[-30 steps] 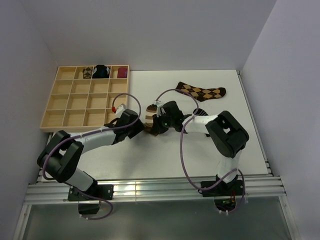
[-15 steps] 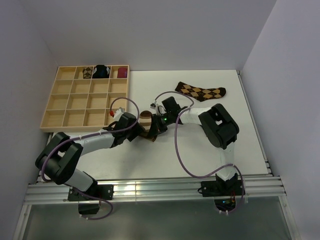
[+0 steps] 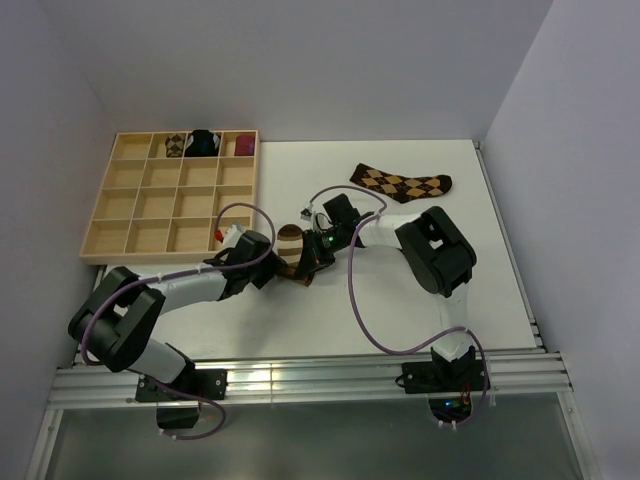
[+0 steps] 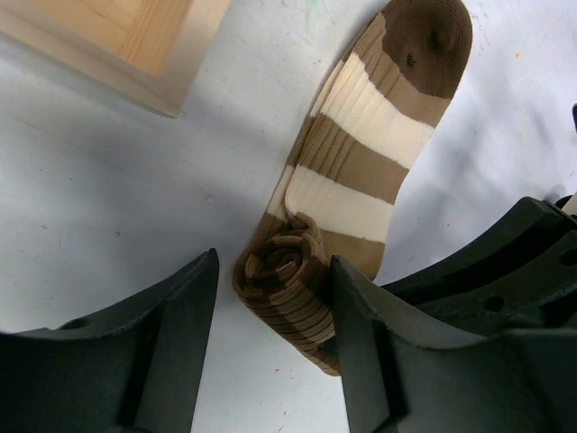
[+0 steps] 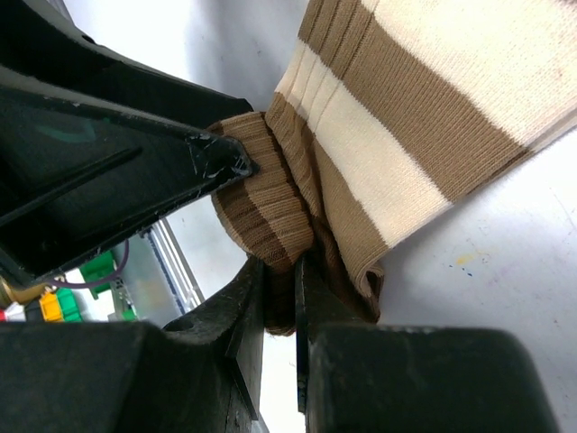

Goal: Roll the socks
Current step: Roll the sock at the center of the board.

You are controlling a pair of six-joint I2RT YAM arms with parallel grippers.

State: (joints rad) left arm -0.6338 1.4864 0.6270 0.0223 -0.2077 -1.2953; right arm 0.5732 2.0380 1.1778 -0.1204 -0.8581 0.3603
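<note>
The long brown-and-cream striped sock (image 3: 291, 243) lies mid-table, its near end wound into a roll (image 4: 287, 278). My left gripper (image 4: 273, 316) is open and straddles that roll; its right finger (image 4: 379, 352) touches the roll and its left finger (image 4: 171, 334) stands just clear. My right gripper (image 5: 281, 302) is shut on the rolled end of the striped sock (image 5: 406, 108) from the other side. In the top view the left gripper (image 3: 272, 262) and right gripper (image 3: 308, 264) meet at the sock. The argyle sock (image 3: 402, 183) lies flat at the back right. The short black sock is out of view.
A wooden compartment tray (image 3: 100, 205) sits at the back left, its corner close to the sock (image 4: 135, 45). Its back row holds an argyle bundle (image 3: 175, 146), a black-and-blue bundle (image 3: 205, 143) and a maroon bundle (image 3: 244, 145). Walls close in the left, back and right.
Both grippers and the sock's rolled end have shifted a little toward me. The right arm's elbow has swung in.
</note>
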